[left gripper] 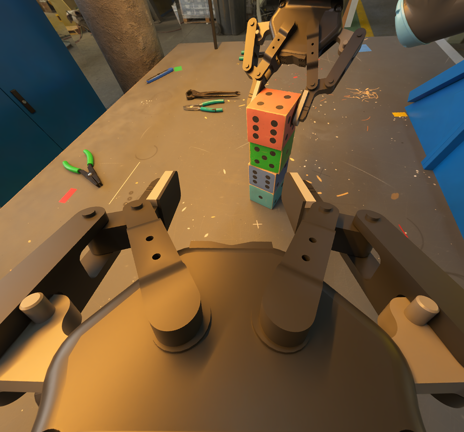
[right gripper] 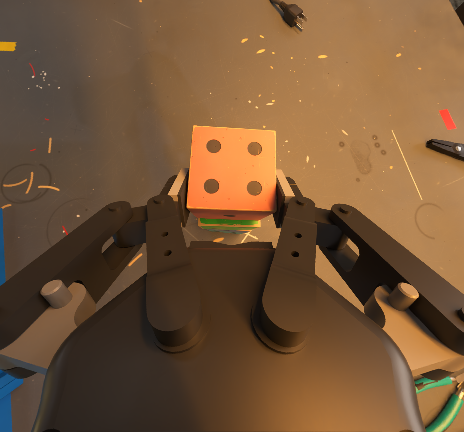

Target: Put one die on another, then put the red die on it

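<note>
Four dice stand stacked on the table (left gripper: 175,138): a teal die (left gripper: 261,197) at the bottom, a grey-blue die (left gripper: 261,177), a green die (left gripper: 265,157), and the red die (left gripper: 267,127) on top. My right gripper (right gripper: 231,189) comes from above and is shut on the red die (right gripper: 232,169), with its pads against two opposite sides; it also shows in the left wrist view (left gripper: 277,101). The green die (right gripper: 228,222) peeks out beneath. My left gripper (left gripper: 232,186) is open and empty, low over the table, with the stack just inside its right finger.
Green-handled pliers (left gripper: 84,167) lie at the left, with teal-handled pliers (left gripper: 204,107), black pincers (left gripper: 211,93) and a blue file (left gripper: 159,75) farther back. A blue box (left gripper: 444,123) stands at the right. A black plug and cord (right gripper: 291,10) lie beyond the stack.
</note>
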Available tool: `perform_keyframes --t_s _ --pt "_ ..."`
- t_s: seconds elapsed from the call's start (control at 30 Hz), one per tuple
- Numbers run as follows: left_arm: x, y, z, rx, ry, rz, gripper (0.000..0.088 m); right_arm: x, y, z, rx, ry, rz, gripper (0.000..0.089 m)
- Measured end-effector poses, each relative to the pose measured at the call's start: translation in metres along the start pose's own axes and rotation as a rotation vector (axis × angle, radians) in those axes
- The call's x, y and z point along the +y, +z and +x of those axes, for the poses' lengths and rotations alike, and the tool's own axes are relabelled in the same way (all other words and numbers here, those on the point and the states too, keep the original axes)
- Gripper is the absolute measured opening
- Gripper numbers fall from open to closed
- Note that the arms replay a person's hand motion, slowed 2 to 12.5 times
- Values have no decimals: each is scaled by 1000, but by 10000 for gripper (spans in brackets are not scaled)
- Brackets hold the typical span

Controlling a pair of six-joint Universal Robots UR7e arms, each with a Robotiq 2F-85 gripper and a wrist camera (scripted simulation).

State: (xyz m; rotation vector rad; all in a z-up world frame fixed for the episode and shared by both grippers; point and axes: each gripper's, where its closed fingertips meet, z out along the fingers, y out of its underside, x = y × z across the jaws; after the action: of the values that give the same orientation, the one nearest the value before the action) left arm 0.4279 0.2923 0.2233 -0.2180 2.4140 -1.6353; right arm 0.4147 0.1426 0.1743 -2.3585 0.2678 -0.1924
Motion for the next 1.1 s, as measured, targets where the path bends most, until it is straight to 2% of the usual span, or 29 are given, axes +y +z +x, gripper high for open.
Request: perform_keyframes --t_s 1.1 --pt "0 1 1 1 3 -4 713 0 1 2 10 -5 5 533"
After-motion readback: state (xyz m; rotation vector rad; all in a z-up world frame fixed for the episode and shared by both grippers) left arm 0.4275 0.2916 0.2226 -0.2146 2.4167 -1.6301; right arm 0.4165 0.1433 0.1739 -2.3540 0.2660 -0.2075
